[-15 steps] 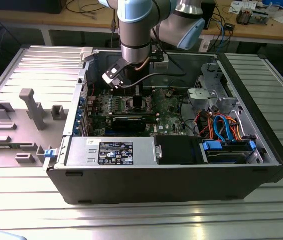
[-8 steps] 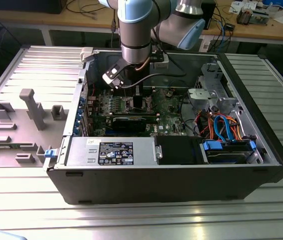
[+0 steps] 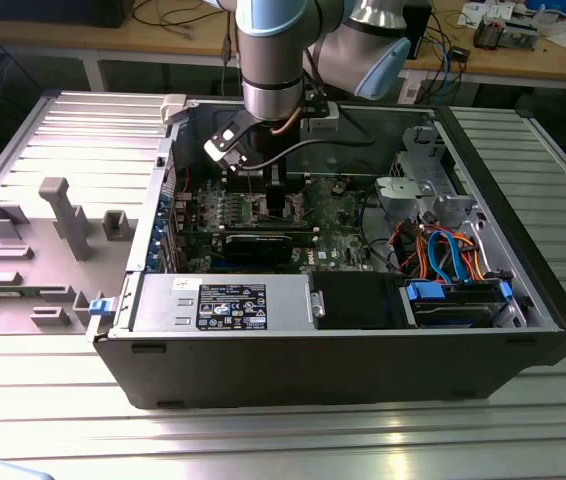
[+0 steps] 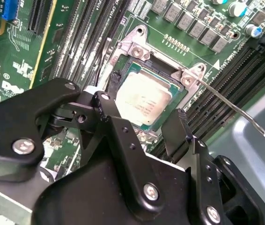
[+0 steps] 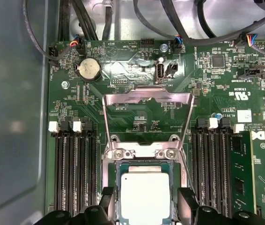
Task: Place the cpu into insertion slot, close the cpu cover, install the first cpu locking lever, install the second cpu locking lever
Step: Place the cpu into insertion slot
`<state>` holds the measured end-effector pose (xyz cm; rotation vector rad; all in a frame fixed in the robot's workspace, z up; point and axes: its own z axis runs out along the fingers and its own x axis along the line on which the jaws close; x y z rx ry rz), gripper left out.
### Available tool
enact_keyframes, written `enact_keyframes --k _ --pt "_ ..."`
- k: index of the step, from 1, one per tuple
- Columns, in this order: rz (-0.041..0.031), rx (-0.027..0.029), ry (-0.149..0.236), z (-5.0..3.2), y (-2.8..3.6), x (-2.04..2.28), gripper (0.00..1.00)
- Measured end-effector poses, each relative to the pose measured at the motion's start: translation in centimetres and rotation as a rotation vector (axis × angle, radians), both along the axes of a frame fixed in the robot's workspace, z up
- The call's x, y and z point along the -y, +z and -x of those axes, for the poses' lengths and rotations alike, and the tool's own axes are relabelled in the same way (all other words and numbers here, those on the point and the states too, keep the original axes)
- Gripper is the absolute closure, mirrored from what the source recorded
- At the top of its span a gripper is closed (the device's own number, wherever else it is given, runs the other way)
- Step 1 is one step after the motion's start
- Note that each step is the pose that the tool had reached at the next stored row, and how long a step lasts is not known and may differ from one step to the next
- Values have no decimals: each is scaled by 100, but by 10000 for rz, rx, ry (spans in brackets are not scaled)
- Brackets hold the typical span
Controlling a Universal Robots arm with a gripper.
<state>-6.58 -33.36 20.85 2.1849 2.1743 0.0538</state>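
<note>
You can see the arm reaching down into the open computer case, which sits on the ribbed metal table. Its gripper is low over the motherboard, towards the far side of the case and on the exterior view's left of the drive cage.

In the first wrist view the cpu lies flat in the insertion slot, silver top up. The two black fingers are spread wide, one on each side of the chip. A narrow gap shows between each finger and the chip's edge, so the gripper has hold of nothing.

The cpu cover is swung up and back from the socket on its hinge. Green board shows through its square window.

In the second wrist view you can see one thin locking lever unlatched. It sticks out at an angle from the socket's corner, over the black memory slots.

More memory slots run along either side of the socket, and a coin cell battery sits beyond the raised cover.

A grey fixture block stands on the table outside the case, on the exterior view's left.
</note>
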Motion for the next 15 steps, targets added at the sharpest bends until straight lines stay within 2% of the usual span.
enact_keyframes --k 1,2,3,4,5,6,7,8,10,11,15 --pt "1 -36 0 -3 15 0 36" --pt "-1 -109 0 -12 32 0 44" --pt "-2 -159 1 -17 38 0 50" --pt "0 -195 0 -21 44 0 50" --pt "1 -254 -1 -26 52 0 62" --pt "0 -308 0 -31 56 1 62" --pt "3 -375 16 -39 59 1 80" --pt "1 -420 55 -42 64 0 86" --pt "7 -524 282 -44 74 0 89" --pt "9 -536 315 -44 75 0 89" --pt "10 -531 322 -45 76 0 89"
